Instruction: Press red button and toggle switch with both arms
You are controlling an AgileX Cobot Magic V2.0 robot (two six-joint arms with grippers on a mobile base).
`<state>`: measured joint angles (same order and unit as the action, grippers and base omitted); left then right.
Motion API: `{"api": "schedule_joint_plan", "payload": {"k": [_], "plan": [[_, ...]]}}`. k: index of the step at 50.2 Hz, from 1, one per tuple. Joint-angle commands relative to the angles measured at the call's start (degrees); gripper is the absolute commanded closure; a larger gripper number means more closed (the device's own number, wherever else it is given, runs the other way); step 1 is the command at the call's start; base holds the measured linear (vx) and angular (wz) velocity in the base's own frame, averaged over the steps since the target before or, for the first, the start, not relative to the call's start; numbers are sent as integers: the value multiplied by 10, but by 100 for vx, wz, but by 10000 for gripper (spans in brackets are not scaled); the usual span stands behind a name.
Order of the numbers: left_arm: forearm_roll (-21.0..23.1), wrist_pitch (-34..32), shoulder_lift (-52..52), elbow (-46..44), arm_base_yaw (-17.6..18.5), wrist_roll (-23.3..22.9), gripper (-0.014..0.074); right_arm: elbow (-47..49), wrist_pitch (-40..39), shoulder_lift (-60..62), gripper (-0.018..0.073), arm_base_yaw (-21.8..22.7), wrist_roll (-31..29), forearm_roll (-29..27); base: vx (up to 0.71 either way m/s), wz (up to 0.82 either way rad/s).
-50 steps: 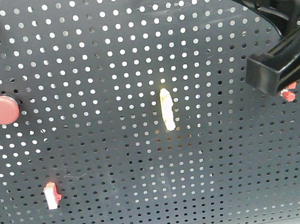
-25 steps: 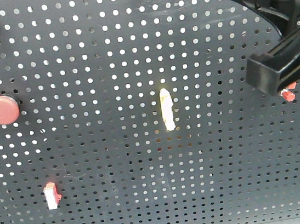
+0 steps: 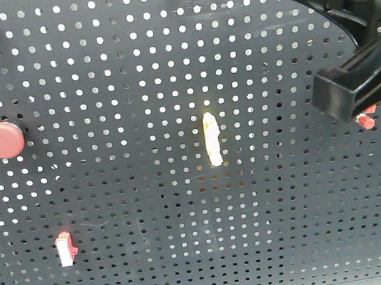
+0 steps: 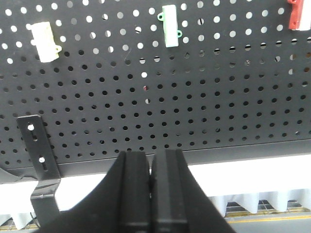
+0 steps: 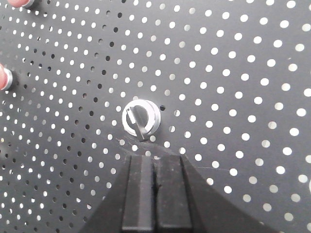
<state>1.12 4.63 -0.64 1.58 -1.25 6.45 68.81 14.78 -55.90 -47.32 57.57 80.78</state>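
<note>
Both claws are clenched empty, the right gripper (image 5: 154, 194) just below the silver toggle switch (image 5: 139, 119) on the pegboard (image 5: 233, 73), the left gripper (image 4: 151, 184) well below a red button (image 3: 3, 140)

text: none readable | labels: none | numbers: none | pegboard (image 3: 168, 82): unmarked

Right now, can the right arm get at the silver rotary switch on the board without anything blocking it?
Probably yes. In the right wrist view the right hand, fingers shut together, points at the silver rotary switch just ahead, and only bare pegboard lies between them.
</note>
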Motion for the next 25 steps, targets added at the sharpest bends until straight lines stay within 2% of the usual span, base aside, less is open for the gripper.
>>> {"api": "schedule_joint_plan", "payload": {"k": [1,6,9,12,16,21,25], "plan": [[1,-42,-10,20,-2,0,594,16,-8,6,559,1,0,13,0,0],[1,-42,-10,20,-2,0,594,16,-1,6,559,2,-3,12,0,0],[1,-42,-10,20,-2,0,594,16,17,15,559,4,-13,-17,0,0],[1,-42,-10,20,-2,0,594,11,33,32,559,13,-26,-79,0,0],[1,-42,-10,20,-2,0,594,-12,43,61,559,47,-51,-170,0,0],[1,-42,-10,20,-2,0,594,-66,42,119,559,120,-110,-306,0,0],[1,-42,-10,20,-2,0,594,-133,41,175,559,181,-186,-410,0,0]]}}
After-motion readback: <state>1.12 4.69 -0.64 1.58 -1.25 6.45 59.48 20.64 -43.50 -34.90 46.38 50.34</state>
